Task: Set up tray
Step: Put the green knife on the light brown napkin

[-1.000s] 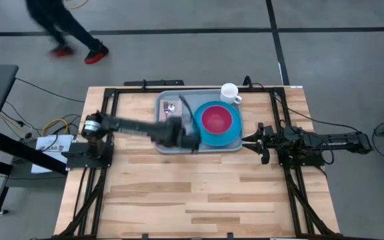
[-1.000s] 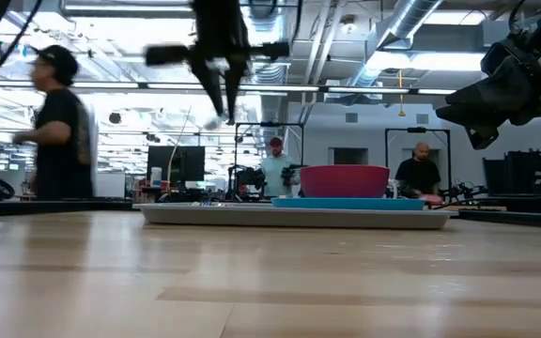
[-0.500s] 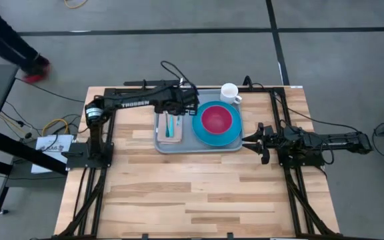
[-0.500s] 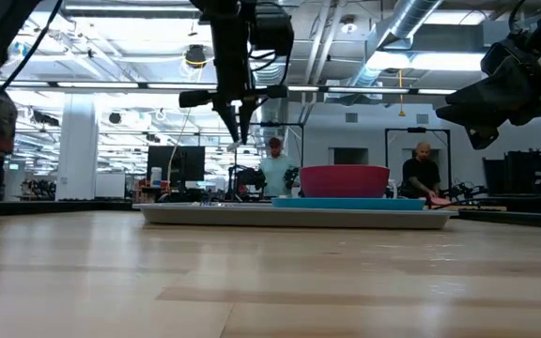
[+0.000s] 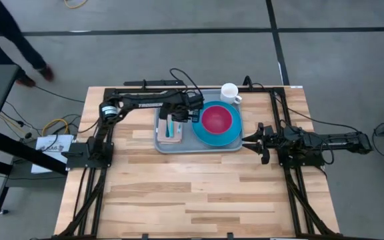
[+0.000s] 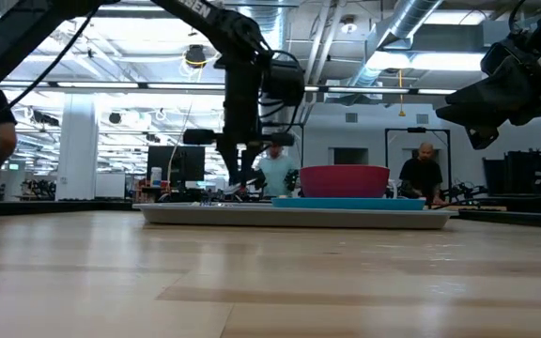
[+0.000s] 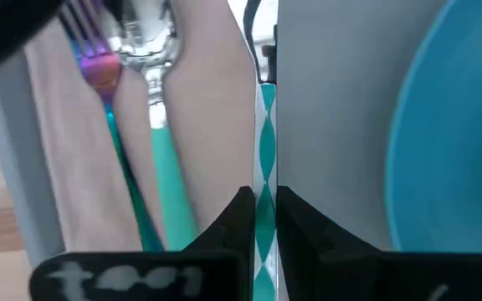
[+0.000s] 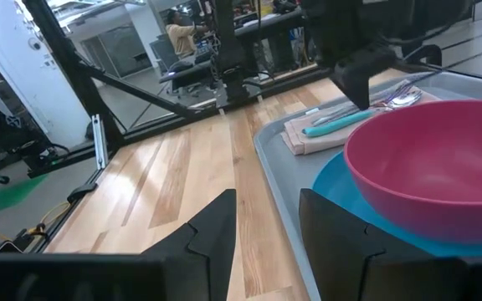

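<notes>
The grey-blue tray (image 5: pixel 199 145) lies at the far middle of the wooden bench (image 5: pixel 199 193), its long side running across between the two arms. On its right part sits a round blue plate (image 5: pixel 217 137) carrying a pink bowl (image 5: pixel 217 120). On its left part lies a beige napkin (image 5: pixel 172 130) with a fork (image 7: pixel 99 75) and a teal-handled spoon (image 7: pixel 153 92) side by side on it. A white cup (image 5: pixel 230 92) stands in the tray's far right corner.

The left arm reaches from its base at the bench's left edge across to the tray, and the left tool (image 5: pixel 183 117) hangs low over the strip between napkin and plate. In the left wrist view its two dark fingers (image 7: pixel 243 219) are closed on a knife with teal and white markings (image 7: pixel 265 142), which is held just above the napkin's edge, beside the spoon and apart from the plate's rim.

The right arm waits at the bench's right side, and the right tool (image 5: pixel 253 141) points toward the tray, near its right edge without touching; its fingers stand apart, holding nothing.

A person (image 6: pixel 272 169) and another person (image 6: pixel 423 174) show in the room behind the bench
</notes>
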Robot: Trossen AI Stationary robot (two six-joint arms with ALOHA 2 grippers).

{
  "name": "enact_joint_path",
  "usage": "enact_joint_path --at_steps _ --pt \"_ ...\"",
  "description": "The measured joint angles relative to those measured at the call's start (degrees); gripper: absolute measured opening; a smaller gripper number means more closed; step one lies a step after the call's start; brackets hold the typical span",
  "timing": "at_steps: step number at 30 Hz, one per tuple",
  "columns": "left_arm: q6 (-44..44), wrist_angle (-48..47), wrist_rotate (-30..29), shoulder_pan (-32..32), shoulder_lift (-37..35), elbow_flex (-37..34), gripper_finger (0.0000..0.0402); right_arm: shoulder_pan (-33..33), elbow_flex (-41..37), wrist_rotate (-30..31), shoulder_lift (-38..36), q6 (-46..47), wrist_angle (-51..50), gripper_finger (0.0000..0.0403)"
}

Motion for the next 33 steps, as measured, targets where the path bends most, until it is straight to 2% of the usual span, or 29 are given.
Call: enact_joint_path --at_steps 3,7,17,23,27,33 --pt "-1.21 0.09 -1.89 0.18 -0.18 0.03 0.0013 -0.02 -0.02 0.0 -0.02 0.0 0.02 0.0123" --pt "-1.25 -2.06 0.81 1.76 -0.19 0.05 0.0013 -0.01 0.0 0.0 -0.02 0.0 0.02 0.0123" --pt "-0.18 -2.3 2.49 3.34 -0.19 0.03 0.0012 0.0 -0.01 0.0 -0.02 0.0 0.0 0.0123" --pt "-0.6 0.3 5.07 2.63 -0.23 -5.14 0.0012 0.0 0.0 0.0 -0.02 0.0 0.02 0.0123" --pt "-1.09 5.52 5.54 1.22 -0.21 -8.94 0.0012 0.0 -0.02 0.0 -0.02 -0.02 0.0 0.0123" --pt "-3.3 9.74 6.56 0.96 -0.29 -11.06 0.0012 -0.02 0.0 -0.01 -0.02 0.0 0.02 0.0123"
